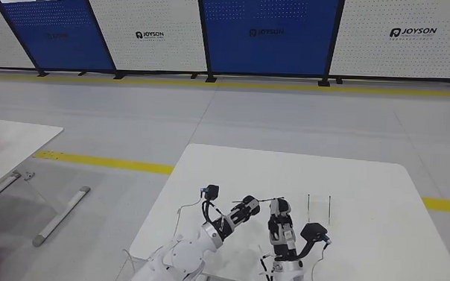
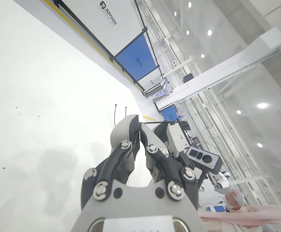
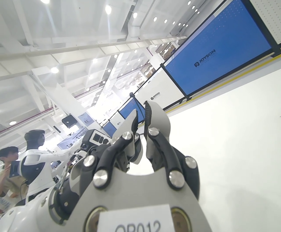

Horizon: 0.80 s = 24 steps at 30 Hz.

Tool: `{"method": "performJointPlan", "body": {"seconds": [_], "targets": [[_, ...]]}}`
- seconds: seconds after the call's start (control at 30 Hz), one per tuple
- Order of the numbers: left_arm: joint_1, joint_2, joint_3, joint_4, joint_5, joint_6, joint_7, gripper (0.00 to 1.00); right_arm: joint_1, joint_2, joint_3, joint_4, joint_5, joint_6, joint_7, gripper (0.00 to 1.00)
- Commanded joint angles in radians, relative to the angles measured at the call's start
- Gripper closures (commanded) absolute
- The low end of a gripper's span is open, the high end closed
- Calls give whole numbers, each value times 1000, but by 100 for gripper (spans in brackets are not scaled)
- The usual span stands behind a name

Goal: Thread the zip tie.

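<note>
Two arms low over the white table (image 1: pixel 370 242), near its front edge, with the hands close together and tips pointing away from the robot.

Left hand (image 2: pixel 139 128): fingers (image 2: pixel 129 125) pressed together at the tips, pinching a thin black zip tie (image 2: pixel 153 123). The pads lower down stand slightly apart.

The zip tie is held in the air above the table. It runs roughly level from the left hand's tips across to the right hand (image 2: pixel 170 134) just beside it. In the top view it shows as a fine dark line (image 1: pixel 262 200) bridging the left hand (image 1: pixel 246 208) and the right hand (image 1: pixel 280 208).

Right hand (image 3: pixel 141 112): a thin black strand crosses it in its own wrist view. I cannot tell whether it grips the tie, but it is slightly open.

Two more zip ties (image 1: pixel 308 207) lie flat on the table off to the right of the right hand. They are side by side, apart from each other and roughly parallel. From the left wrist they show beyond the hand, small heads at the far ends (image 2: pixel 115 116).
</note>
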Motion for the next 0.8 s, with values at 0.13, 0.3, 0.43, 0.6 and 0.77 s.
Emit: {"method": "performJointPlan", "body": {"seconds": [0.13, 0.3, 0.43, 0.6, 0.77], "targets": [[0, 0, 0, -2, 1, -2, 2, 100, 2, 0, 3, -3, -1, 2, -4, 96], [4, 1, -4, -2, 4, -10, -4, 100, 1, 1, 8, -9, -2, 8, -2, 97], [7, 2, -7, -4, 7, -18, -8, 100, 1, 1, 10, -10, -1, 14, 2, 95], [10, 3, -10, -6, 9, -20, -8, 100, 6, 0, 5, -5, -2, 22, 12, 80], [10, 3, -11, -6, 7, -20, -9, 100, 10, -2, 1, -3, -8, 35, 18, 85]]}}
